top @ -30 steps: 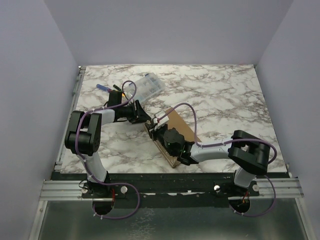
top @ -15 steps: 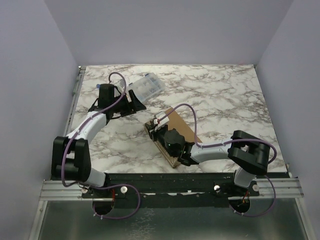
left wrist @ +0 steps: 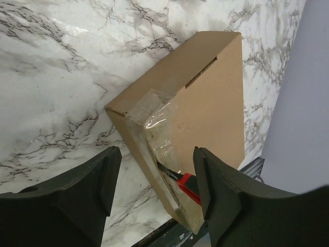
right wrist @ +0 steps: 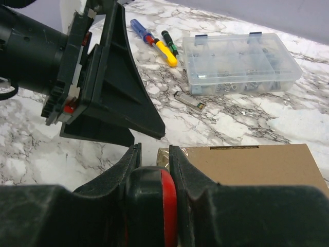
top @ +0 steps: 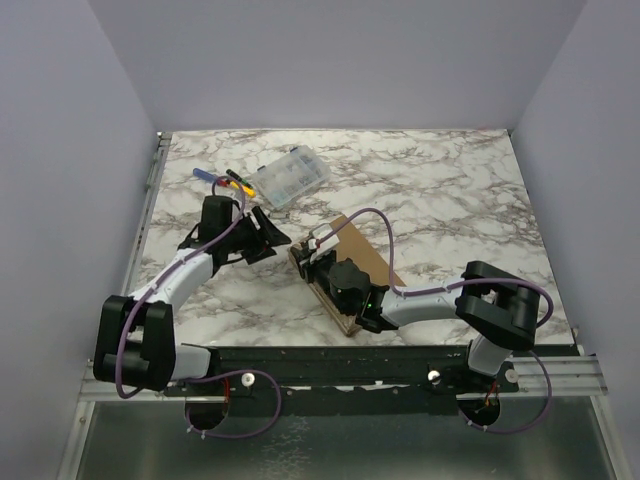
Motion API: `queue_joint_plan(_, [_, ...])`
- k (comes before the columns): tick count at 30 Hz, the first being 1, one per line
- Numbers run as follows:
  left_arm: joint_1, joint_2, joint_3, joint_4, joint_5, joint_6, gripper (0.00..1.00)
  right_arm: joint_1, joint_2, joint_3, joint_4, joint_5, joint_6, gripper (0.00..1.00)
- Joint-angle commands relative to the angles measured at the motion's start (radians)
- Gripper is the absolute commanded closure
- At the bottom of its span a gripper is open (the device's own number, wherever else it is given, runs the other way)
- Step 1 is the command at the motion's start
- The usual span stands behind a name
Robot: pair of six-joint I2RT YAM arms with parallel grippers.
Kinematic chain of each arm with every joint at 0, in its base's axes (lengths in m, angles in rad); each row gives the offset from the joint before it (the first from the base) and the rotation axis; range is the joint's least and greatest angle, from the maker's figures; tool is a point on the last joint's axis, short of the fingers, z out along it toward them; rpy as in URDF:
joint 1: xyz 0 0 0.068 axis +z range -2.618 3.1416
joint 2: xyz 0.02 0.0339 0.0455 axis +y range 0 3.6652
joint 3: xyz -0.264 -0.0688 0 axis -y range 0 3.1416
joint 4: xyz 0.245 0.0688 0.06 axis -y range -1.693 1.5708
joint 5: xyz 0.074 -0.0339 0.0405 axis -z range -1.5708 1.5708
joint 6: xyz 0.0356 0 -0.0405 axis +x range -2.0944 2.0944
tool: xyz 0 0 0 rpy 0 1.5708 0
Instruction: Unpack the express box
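Note:
The express box [top: 362,256], flat brown cardboard, lies closed on the marble table just right of centre. In the left wrist view the box [left wrist: 205,92] has clear tape over its near corner. My right gripper [top: 313,263] is shut on a black and red utility knife [right wrist: 154,206], whose blade [left wrist: 169,171] is stuck into the taped side seam. My left gripper [top: 267,237] is open and empty just left of that corner, and its fingers [left wrist: 87,190] frame it without touching. The box also shows in the right wrist view [right wrist: 247,159].
A clear plastic compartment case [top: 290,177] lies at the back left and also shows in the right wrist view [right wrist: 241,62]. Beside it lie screwdrivers with blue [right wrist: 141,29], yellow [right wrist: 167,52] and green handles. A small metal piece [right wrist: 190,100] lies between the case and the box.
My left arm swung back toward the compartment case, then came forward and down; its open gripper now sits beside the box corner. The right gripper and knife have stayed at the seam.

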Motion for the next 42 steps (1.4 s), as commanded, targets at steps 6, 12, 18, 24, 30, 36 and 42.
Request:
queue_joint_plan(6, [-0.091, 0.117, -0.088, 0.228, -0.058, -0.067, 0.36, 0.008, 0.001, -0.010, 0.024, 0.048, -0.014, 0.99])
queue_joint_plan(12, [-0.115, 0.181, -0.089, 0.233, -0.135, -0.031, 0.41, 0.008, -0.023, -0.004, -0.025, 0.038, -0.014, 0.99])
queue_joint_plan(18, [-0.115, 0.222, -0.091, 0.201, -0.248, -0.001, 0.43, 0.008, -0.074, 0.000, -0.176, 0.001, 0.028, 0.99])
queue_joint_plan(24, [-0.115, 0.236, -0.089, 0.198, -0.302, -0.006, 0.43, 0.009, -0.136, -0.030, -0.276, 0.005, 0.070, 0.99])
queue_joint_plan(30, [-0.115, 0.264, -0.055, 0.183, -0.329, 0.001, 0.43, 0.024, -0.193, -0.055, -0.365, 0.013, 0.104, 0.99])
queue_joint_plan(36, [-0.114, 0.301, -0.014, 0.170, -0.345, 0.012, 0.43, 0.064, -0.257, -0.078, -0.446, 0.065, 0.129, 0.99])
queue_joint_plan(42, [-0.114, 0.316, 0.004, 0.162, -0.355, 0.017, 0.43, 0.124, -0.316, -0.100, -0.544, 0.131, 0.171, 0.99])
